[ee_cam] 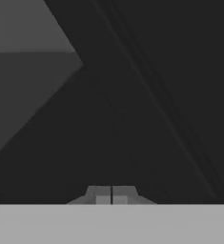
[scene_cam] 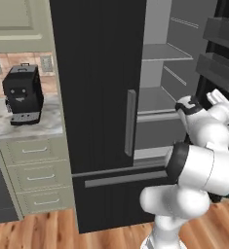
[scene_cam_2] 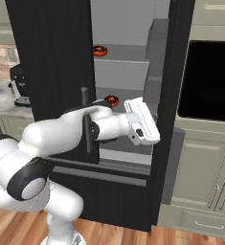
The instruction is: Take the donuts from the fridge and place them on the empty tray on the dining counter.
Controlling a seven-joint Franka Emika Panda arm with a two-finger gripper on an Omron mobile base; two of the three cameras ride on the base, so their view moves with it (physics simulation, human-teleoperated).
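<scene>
1. Kitchen cabinets and a marble counter (scene_cam: 33,124) flank the fridge (scene_cam: 99,97) on its left; a coffee machine (scene_cam: 22,95) stands on that counter.
2. Left fridge door is shut; the right door is swung open, baring grey shelves.
3. Two donuts sit inside the fridge: one (scene_cam_2: 100,50) on an upper shelf, near the shut door's edge; one (scene_cam_2: 112,100) on the shelf below.
4. Gripper (ee_cam: 111,195) is at the fridge opening, fingertips pressed together, holding nothing, facing dark fridge surfaces.
5. Lower donut lies just behind the wrist, left of the hand; the upper one is well above it.
6. Judgement: to grasp well, spread the fingers first, turn the hand toward the lower donut, come in level above the shelf, and avoid the door edge.
7. Right of the fridge, a black oven (scene_cam_2: 207,81) sits in the cabinetry.
</scene>
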